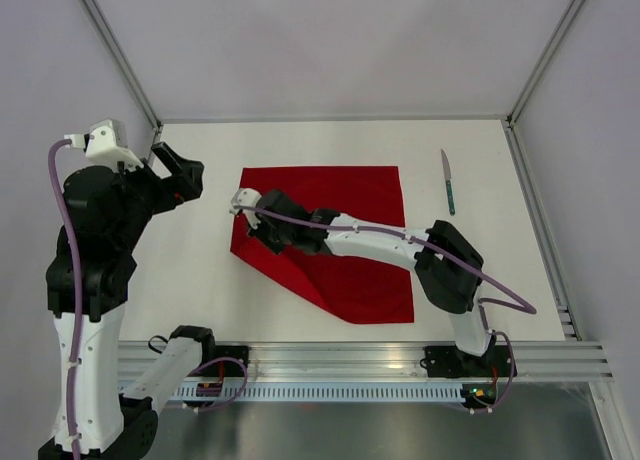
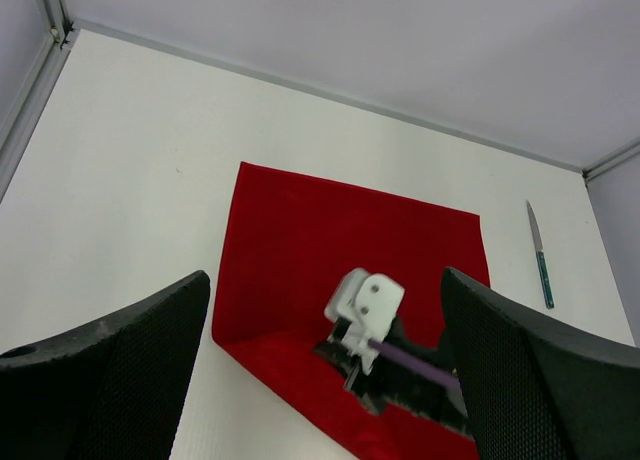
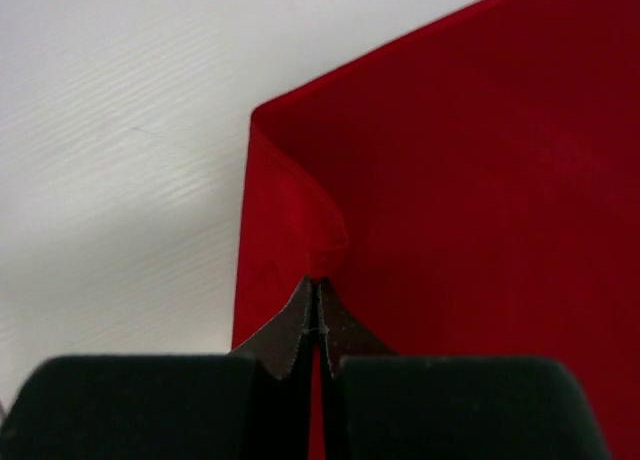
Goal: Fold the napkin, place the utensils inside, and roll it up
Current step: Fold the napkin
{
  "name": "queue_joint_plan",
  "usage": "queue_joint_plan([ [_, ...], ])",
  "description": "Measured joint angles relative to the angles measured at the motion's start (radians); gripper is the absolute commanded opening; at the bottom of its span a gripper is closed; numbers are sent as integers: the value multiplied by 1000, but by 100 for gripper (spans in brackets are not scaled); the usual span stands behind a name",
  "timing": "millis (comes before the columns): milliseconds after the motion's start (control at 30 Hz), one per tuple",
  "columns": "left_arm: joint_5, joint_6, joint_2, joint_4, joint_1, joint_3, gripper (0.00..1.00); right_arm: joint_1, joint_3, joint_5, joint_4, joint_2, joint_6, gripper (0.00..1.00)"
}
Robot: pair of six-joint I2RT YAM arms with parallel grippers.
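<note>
Your right claw is stretching low across the smooth white surface, clenching the curled left edge of the thin red napkin lying at its middle. Your left claw is hanging raised at left, spread wide.

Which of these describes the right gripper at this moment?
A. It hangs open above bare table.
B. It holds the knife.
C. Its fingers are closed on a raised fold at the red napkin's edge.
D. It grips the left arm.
C: in the right wrist view, the right gripper has its fingertips pressed together on a lifted fold of the napkin. The knife lies apart, beyond the napkin's right edge.
</note>
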Motion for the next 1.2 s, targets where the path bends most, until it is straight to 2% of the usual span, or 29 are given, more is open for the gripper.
queue_joint_plan([
  [267,29,0,39,34,0,-29,100,-196,-70,-2,1,-74,-28,1],
  [567,76,0,85,80,0,-39,100,-385,-92,-2,6,-76,-51,0],
  [1200,102,0,126,115,0,-48,100,-576,-93,1,30,-40,-55,1],
])
